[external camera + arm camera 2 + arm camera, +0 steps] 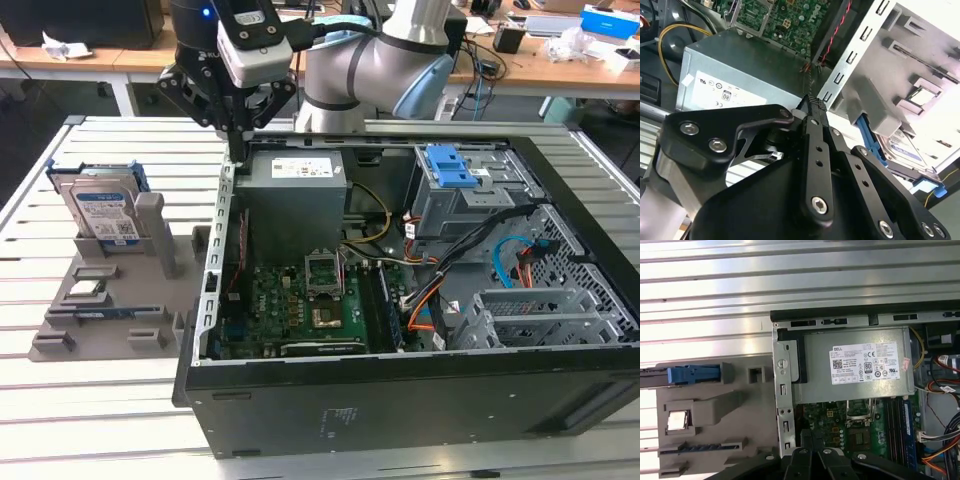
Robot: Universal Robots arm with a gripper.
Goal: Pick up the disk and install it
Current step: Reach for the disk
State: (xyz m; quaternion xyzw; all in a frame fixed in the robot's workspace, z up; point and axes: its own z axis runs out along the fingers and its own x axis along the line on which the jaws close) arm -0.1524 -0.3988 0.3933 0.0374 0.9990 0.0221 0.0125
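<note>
An open computer case [380, 400], power supply [295, 185] and motherboard [290, 300] exposed, sits beside a grey holder [105, 335] on a slatted counter [90, 420].

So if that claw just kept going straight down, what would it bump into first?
Probably the computer case's metal side wall, right beside the grey power supply; the claw hangs just above that edge, though depth is hard to judge.
</note>
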